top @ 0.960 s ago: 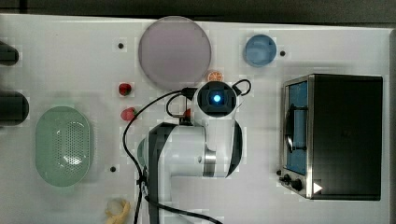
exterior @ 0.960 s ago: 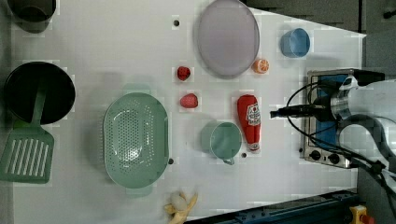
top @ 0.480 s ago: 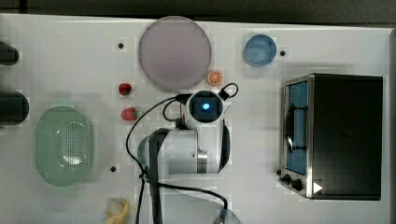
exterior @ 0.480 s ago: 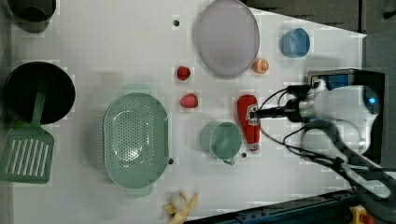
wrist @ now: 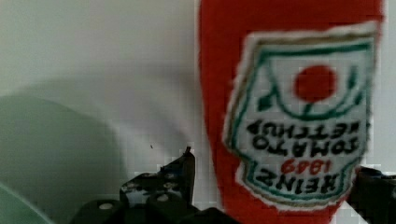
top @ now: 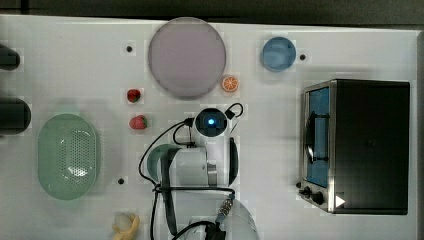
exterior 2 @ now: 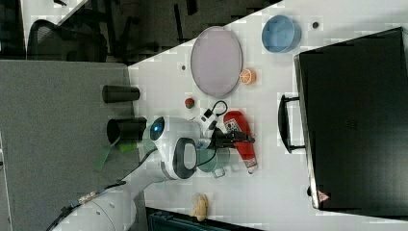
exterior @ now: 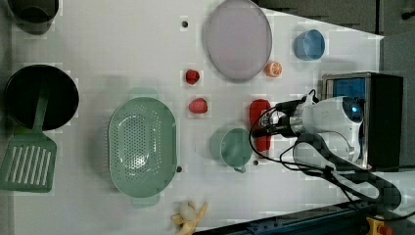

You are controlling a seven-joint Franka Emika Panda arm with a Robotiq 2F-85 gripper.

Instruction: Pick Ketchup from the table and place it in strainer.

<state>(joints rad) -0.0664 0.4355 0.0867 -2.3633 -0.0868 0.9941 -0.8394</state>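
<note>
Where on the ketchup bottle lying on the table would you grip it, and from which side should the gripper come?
Grip the ketchup bottle across its labelled middle, coming from above. It lies flat on the table, so its narrow sides are exposed. In the wrist view the open gripper already has one finger on either side of the label. Mind the green mug close beside it.

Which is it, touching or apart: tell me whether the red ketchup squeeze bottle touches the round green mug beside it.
Apart. The wrist view shows a strip of white table between the red ketchup squeeze bottle and the round green mug.
</note>
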